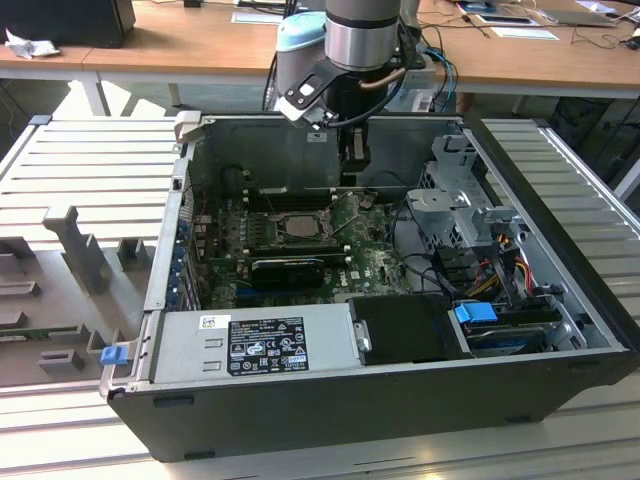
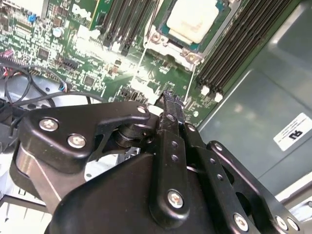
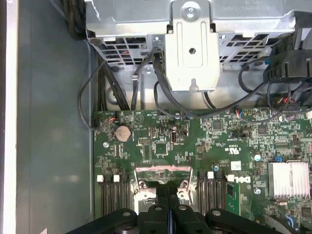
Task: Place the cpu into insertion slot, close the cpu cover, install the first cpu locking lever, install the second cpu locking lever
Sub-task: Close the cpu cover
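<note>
Gripper [image 2: 168, 99] fingers pressed together, nothing held, tips low over board [image 2: 97, 73] beside cpu [image 2: 192, 19], which sits in insertion slot [image 2: 157, 37] near board's edge by case wall [image 2: 253, 92]; risk, I'd judge: off-line descent scrapes board or nudges cpu askew.

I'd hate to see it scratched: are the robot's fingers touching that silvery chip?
Apart. In the second wrist view, green board shows between the shut fingers and the cpu.

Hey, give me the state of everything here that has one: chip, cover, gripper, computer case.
Chip: seated, pale face up.
Cover: raised open, off the chip.
Gripper: shut, above the circuit board.
Computer case: open, lying on its side.
</note>
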